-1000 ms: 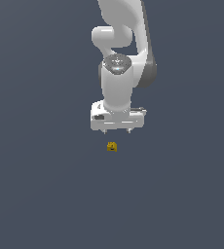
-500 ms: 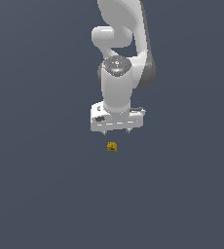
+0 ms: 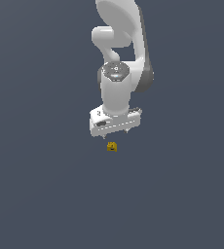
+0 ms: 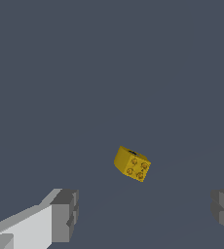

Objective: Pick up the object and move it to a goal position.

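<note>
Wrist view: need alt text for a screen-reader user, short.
A small mustard-yellow block with round stud-like marks on one face lies on a plain dark grey surface, untouched. The gripper is open, with its two grey fingertips at the frame edge, spread wide to either side of the block.

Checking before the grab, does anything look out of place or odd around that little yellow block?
Nothing stands out. The yellow block lies alone on the plain grey surface, intact, turned at an angle to the open end effector, whose fingers stand wide apart, not touching it.
</note>
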You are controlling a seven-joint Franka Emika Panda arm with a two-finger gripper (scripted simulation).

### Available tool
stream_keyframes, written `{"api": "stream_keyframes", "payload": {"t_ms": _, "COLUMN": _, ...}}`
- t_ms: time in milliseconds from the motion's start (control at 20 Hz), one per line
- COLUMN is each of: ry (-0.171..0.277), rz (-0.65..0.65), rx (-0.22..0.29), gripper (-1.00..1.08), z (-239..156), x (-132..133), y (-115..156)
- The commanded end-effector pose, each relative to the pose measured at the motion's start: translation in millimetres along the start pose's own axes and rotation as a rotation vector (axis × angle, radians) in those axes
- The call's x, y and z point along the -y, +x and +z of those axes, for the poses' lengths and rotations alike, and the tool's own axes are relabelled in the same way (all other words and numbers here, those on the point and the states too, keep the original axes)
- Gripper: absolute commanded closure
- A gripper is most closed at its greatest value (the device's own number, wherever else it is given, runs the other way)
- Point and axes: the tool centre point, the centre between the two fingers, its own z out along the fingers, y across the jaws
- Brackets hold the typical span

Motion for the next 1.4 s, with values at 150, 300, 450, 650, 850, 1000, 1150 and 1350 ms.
{"api": "stream_keyframes", "payload": {"t_ms": 150, "ry": -0.006, "rz": -0.148, "rx": 0.004, "gripper": -0.92, "z": 11.7, "x": -3.2, "y": -2.2}}
{"api": "stream_keyframes", "payload": {"t_ms": 300, "ry": -0.009, "rz": -0.232, "rx": 0.005, "gripper": -0.92, "z": 18.1, "x": -4.7, "y": -3.4}}
{"api": "stream_keyframes", "payload": {"t_ms": 450, "ry": -0.011, "rz": -0.316, "rx": 0.007, "gripper": -0.92, "z": 24.5, "x": -6.2, "y": -4.6}}
{"api": "stream_keyframes", "payload": {"t_ms": 650, "ry": -0.013, "rz": -0.428, "rx": 0.009, "gripper": -0.92, "z": 32.9, "x": -7.8, "y": -6.3}}
{"api": "stream_keyframes", "payload": {"t_ms": 850, "ry": -0.014, "rz": -0.540, "rx": 0.011, "gripper": -0.92, "z": 41.2, "x": -9.2, "y": -8.1}}
{"api": "stream_keyframes", "payload": {"t_ms": 1000, "ry": -0.014, "rz": -0.624, "rx": 0.012, "gripper": -0.92, "z": 47.3, "x": -10.1, "y": -9.4}}
{"api": "stream_keyframes", "payload": {"t_ms": 1150, "ry": -0.014, "rz": -0.708, "rx": 0.013, "gripper": -0.92, "z": 53.4, "x": -10.8, "y": -10.7}}
{"api": "stream_keyframes", "payload": {"t_ms": 1350, "ry": -0.014, "rz": -0.821, "rx": 0.013, "gripper": -0.92, "z": 61.3, "x": -11.6, "y": -12.5}}
